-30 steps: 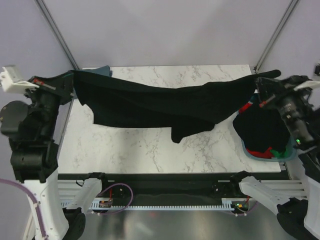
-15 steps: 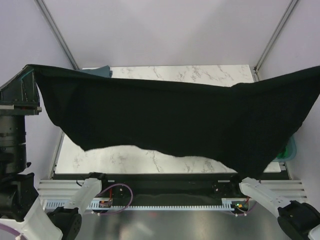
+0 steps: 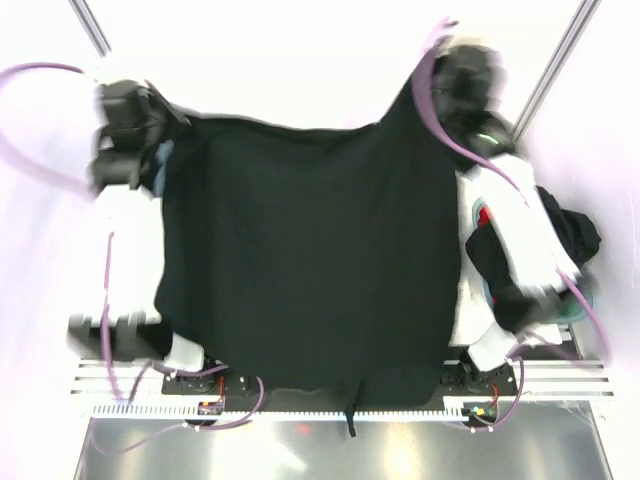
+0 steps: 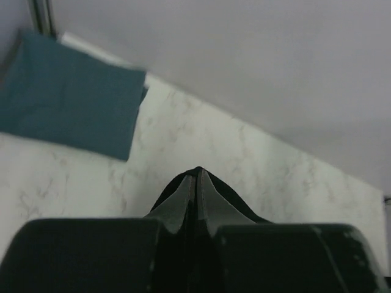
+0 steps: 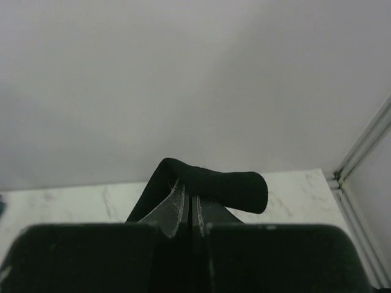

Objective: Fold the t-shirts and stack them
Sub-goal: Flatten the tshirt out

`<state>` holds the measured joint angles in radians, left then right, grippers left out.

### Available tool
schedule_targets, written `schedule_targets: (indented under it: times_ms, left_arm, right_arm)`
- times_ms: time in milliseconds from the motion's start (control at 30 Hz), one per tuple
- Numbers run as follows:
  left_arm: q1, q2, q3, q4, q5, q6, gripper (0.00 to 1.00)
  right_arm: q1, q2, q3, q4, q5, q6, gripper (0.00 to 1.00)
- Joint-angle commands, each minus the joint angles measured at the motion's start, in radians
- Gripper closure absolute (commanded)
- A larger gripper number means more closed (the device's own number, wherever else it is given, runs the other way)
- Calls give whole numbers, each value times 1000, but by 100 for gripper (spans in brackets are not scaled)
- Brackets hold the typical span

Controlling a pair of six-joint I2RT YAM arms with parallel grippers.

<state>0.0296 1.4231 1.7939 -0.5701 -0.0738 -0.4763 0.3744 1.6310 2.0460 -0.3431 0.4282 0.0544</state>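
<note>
Marble counter (image 4: 244,159) is now almost fully hidden from above. Half a second ago the black t-shirt (image 3: 310,260) hung in the air between the arms; it is still held in the air, now spread from 12 to 6 o'clock, so the laying-out step is still under way and folding can follow after it. At 10 o'clock the left gripper (image 4: 197,174) is closed on one far corner, just beside the folded teal shirt (image 4: 67,107), which the black cloth may overlap. At 1 o'clock the right gripper (image 5: 190,183) pinches the other corner. The near hem overhangs the counter edge at 6 o'clock. A dark garment pile (image 3: 572,235) waits at 3 o'clock behind the right arm.
</note>
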Motion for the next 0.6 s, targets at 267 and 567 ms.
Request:
schedule_targets:
  times_ms: [267,567]
  left_arm:
    - [159,498,-152,-81,402,-21,21]
    - [150,188,-410,-47,258,27,19]
  right_arm:
    - [-51,523,340,-191,84,99,2]
    - [-46,29,-490,-82,-52,300,2]
